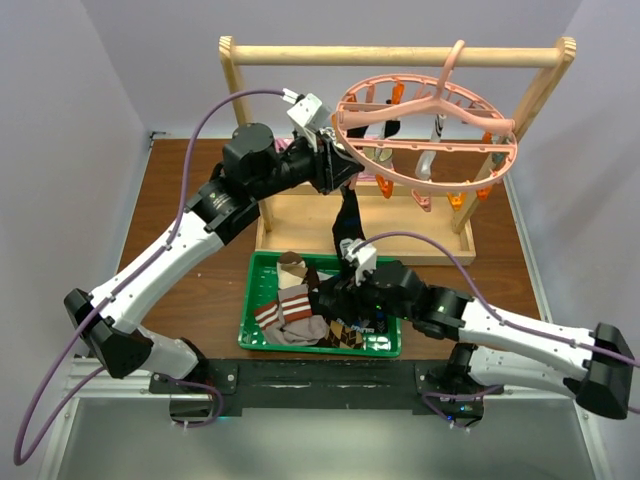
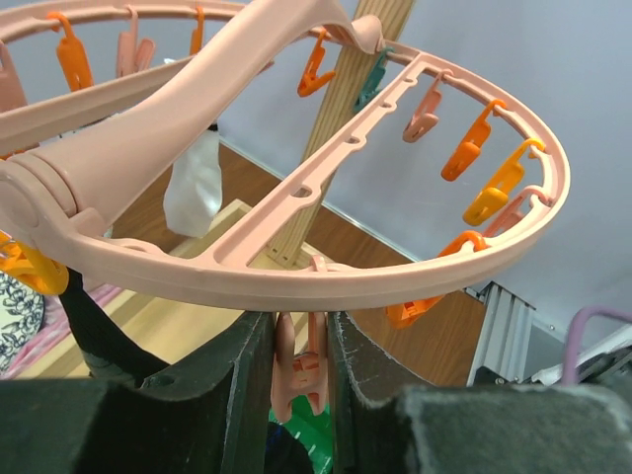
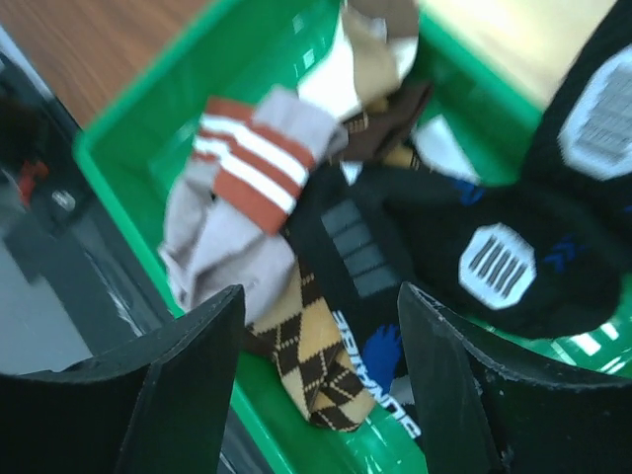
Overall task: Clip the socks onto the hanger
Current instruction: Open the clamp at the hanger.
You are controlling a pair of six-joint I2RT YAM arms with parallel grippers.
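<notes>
One hanger point(image 2: 326, 286) – left gripper point(image 2: 301, 334) pinching one pink clip point(image 2: 296, 380). Right gripper point(image 3: 318, 296) jaws apart, empty, over four socks point(image 3: 252, 168) – one green tray point(image 3: 148, 109).

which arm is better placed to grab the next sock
Right. The right gripper hangs open over the socks in the tray; the left gripper is at the hanger, shut on a clip.

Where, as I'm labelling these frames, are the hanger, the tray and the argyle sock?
hanger point(image 2: 197, 269), left wrist view, near rim
tray point(image 1: 251, 296), top view, left wall
argyle sock point(image 3: 321, 370), right wrist view, diamond-patterned end
</notes>
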